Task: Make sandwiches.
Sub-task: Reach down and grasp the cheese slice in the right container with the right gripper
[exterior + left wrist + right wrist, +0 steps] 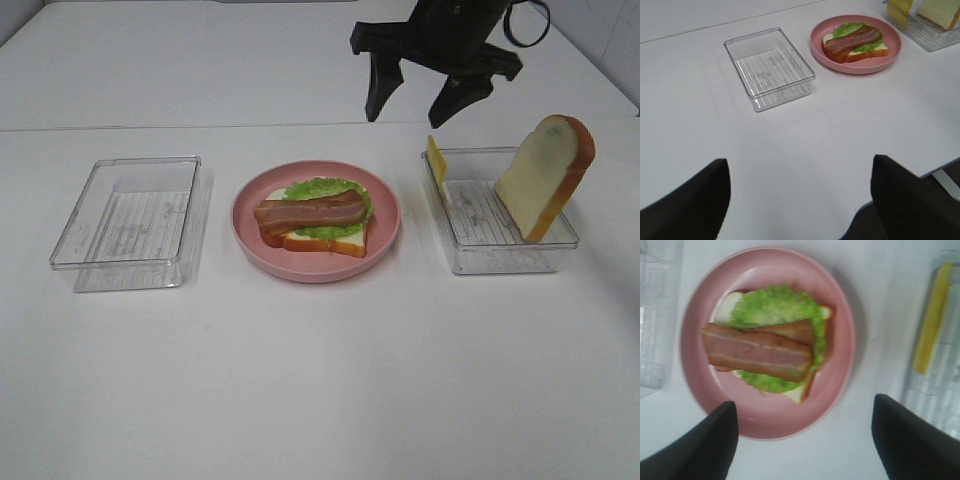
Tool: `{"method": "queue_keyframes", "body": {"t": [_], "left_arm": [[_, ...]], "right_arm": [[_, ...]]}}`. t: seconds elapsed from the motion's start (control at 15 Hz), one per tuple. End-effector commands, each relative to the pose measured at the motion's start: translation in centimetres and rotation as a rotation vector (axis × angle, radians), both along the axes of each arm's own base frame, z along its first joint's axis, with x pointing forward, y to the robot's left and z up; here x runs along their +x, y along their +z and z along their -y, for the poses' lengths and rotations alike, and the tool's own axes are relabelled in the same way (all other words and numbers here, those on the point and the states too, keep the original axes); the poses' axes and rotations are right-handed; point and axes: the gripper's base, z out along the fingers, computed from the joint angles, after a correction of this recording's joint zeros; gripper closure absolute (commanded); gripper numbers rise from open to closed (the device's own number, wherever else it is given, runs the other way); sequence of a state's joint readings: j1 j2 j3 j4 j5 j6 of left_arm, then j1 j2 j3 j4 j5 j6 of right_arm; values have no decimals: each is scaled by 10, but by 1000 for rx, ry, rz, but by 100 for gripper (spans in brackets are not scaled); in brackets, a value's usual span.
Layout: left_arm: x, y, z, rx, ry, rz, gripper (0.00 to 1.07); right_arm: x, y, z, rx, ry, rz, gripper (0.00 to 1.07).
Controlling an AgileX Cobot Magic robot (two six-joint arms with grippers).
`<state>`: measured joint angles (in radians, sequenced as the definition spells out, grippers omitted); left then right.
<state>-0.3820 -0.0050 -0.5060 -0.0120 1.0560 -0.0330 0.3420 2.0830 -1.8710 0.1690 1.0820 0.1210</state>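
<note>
Currently, the open-faced sandwich (315,222) is lying mid-frame on the pink plate (250,245), bacon uppermost. Right of it, the cheese square (437,165) is standing on edge in the clear tray (500,262), running front to back. At upper right, just above it, the right gripper (407,117) is hovering, jaws spread, holding nothing.

Bacon strip (757,352) over lettuce (771,305) on pink plate (770,422)

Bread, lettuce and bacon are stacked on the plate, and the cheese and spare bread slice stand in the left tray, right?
Wrong tray: the cheese and spare bread slice stand in the right tray, as the exterior high view shows. The stack on the plate is as you say.
</note>
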Motion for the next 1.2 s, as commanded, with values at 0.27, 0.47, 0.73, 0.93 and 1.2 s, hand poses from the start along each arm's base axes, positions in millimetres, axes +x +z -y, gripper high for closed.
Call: {"method": "queue_keyframes", "body": {"t": [0.27, 0.47, 0.73, 0.93, 1.2], "left_arm": [[0, -1, 0, -7, 0, 11, 32], [0, -1, 0, -7, 0, 11, 32], [0, -1, 0, -7, 0, 11, 32], [0, -1, 0, -7, 0, 11, 32], [0, -1, 0, -7, 0, 11, 32]], "right_arm": [[16, -11, 25, -168, -64, 10, 45], [34, -36, 40, -107, -108, -5, 45], [45, -57, 41, -93, -112, 14, 45], [48, -81, 40, -105, -110, -34, 49], [49, -88, 41, -117, -125, -48, 88]]}}
